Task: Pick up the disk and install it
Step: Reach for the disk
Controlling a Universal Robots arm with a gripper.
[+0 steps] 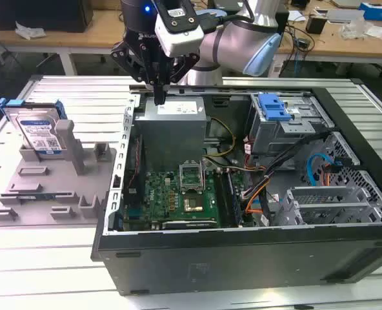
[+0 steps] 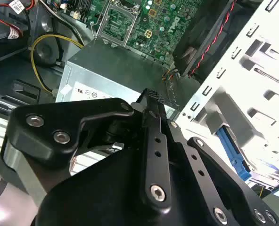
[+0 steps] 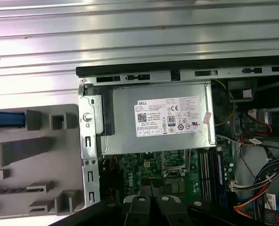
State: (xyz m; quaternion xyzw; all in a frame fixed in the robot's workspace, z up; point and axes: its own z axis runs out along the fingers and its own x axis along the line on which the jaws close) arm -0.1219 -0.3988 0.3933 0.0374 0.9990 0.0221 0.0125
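Disk [image 1: 39, 129] — silver rectangular hard drive, blue plastic bracket — stands upright in grey plastic fixture [image 1: 49, 187], exterior view's left. Black gripper [image 1: 159, 98], upper centre, fingers closed, empty, above grey metal power supply box [image 1: 175, 126].

An open computer case [image 1: 242, 261] is lying on its side on a ribbed metal worktop [image 1: 42, 271], taking up the middle and right of the exterior view. Inside it, a grey power supply box [image 1: 171, 129] is sitting at the upper middle, with a green motherboard [image 1: 178, 194] lying just below. A blue latch panel [image 1: 273, 107] is sitting atop the drive cage [image 1: 284, 132] at the upper right. A grey moulded fixture [image 1: 49, 194] is resting at the exterior view's left. What is probably a fan [image 2: 208, 40] is showing beside the board in the second wrist view.
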